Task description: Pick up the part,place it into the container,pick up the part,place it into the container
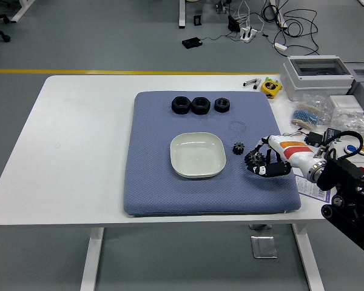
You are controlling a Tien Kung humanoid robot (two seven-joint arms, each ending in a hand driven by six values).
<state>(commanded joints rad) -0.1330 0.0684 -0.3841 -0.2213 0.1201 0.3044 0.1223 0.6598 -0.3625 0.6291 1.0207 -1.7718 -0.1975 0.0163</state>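
On the blue mat (158, 176), right-hand fingers (262, 170) hold one gear (253, 160); another gear (238, 148) lies beside one dish (197, 155).

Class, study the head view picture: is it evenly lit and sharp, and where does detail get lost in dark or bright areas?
In the head view the light is soft and even, shadows faint; the blue mat shows crisp texture. The black gear merges with the dark fingers of the right robot hand, so their outlines are hard to separate. The white bowl looks slightly washed out against the mat.

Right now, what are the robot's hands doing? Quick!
Right hand: closed around a black gear above the blue mat.
Left hand: not in view.
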